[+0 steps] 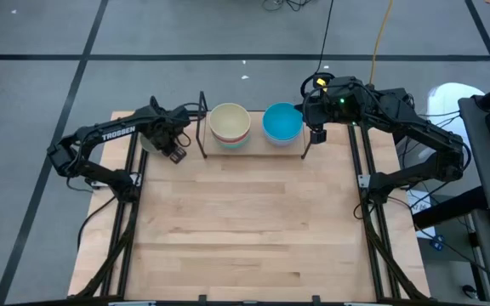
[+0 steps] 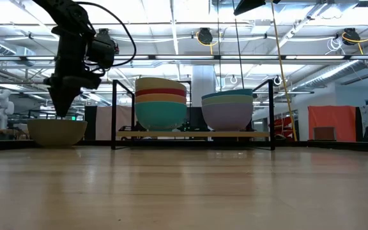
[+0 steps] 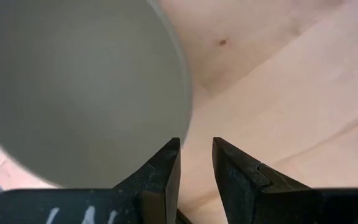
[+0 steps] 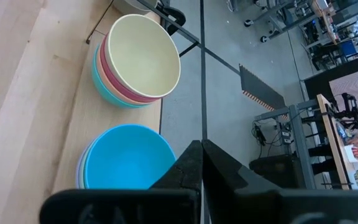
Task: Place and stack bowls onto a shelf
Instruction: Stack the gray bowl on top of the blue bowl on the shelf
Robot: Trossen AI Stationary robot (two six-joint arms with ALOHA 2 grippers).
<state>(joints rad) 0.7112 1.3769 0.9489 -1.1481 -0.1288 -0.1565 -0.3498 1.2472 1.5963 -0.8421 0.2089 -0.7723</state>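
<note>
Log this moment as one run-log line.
left gripper: open, above olive-grey bowl | right gripper: shut, beside shelf | shelf: two stacks

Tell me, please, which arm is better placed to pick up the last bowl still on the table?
The left. The left gripper hangs open right at the rim of the olive-grey bowl, off the shelf's end. The right gripper, fingers together, sits beyond the shelf's far end.
</note>
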